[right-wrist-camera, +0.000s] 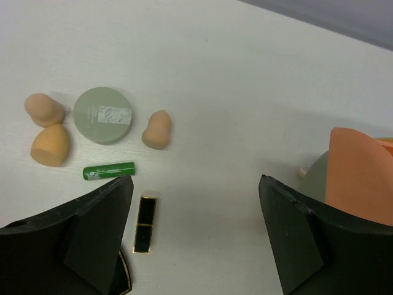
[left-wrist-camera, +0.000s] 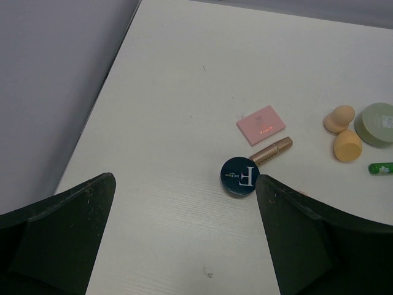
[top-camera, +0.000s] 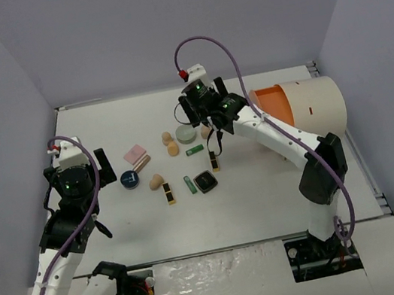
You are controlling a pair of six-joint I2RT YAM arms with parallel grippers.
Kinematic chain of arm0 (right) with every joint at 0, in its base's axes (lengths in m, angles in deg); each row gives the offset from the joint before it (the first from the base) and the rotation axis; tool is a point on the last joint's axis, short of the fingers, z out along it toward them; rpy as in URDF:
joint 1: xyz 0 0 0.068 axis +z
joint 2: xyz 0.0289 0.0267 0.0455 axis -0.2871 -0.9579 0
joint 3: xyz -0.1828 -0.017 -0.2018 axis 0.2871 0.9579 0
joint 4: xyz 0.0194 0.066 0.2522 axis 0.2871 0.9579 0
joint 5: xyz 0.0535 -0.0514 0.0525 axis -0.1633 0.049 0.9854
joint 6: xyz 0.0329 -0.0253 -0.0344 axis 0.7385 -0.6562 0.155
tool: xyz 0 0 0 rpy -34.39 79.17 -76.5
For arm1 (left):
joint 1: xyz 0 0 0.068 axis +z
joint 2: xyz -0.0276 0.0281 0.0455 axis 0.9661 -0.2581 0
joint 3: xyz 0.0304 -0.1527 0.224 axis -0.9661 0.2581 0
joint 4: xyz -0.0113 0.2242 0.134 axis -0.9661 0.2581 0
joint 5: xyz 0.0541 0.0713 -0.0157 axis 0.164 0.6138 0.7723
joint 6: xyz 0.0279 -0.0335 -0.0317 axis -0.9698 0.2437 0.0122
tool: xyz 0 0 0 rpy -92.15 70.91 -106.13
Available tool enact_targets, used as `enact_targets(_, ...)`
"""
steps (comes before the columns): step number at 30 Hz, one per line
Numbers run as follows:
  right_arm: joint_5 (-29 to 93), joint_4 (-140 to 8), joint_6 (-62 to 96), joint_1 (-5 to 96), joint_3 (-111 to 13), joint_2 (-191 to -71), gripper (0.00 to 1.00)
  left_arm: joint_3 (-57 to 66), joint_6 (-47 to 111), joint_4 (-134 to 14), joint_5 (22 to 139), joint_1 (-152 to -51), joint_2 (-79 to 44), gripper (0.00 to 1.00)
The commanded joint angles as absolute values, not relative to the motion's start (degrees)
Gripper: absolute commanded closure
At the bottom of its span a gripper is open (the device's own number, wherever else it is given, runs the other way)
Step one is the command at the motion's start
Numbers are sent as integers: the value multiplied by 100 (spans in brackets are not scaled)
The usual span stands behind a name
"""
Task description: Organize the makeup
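Right tool wide near green compact, left tool wide, orange drawer cut off.

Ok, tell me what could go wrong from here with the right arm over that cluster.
1. The right hand is open above a crowded cluster: the green compact has peach sponges close on both sides, so closing on one could nudge or roll the others.
2. The compact lies flat and low; the fingers may slip off its rim.
3. The black-gold lipstick shows right beside one finger and could get swept aside on descent.
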State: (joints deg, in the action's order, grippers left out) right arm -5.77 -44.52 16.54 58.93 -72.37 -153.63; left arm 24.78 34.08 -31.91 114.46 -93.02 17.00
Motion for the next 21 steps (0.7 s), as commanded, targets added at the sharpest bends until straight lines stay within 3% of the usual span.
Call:
enact_targets(1,363,-4739,2484,5349,-7352,-15669,26,2395,3425,-3457,11503,-9271,1669,3)
enact_targets(5,408,-5002,2711,5227,-7276,-15953,33,2392,3430,-3466,11440,-9267,1666,3)
enact_targets(21,717,-5499,3286,5018,-7464,-17208,42,2392,3452,-3466,11377,-9271,1648,3)
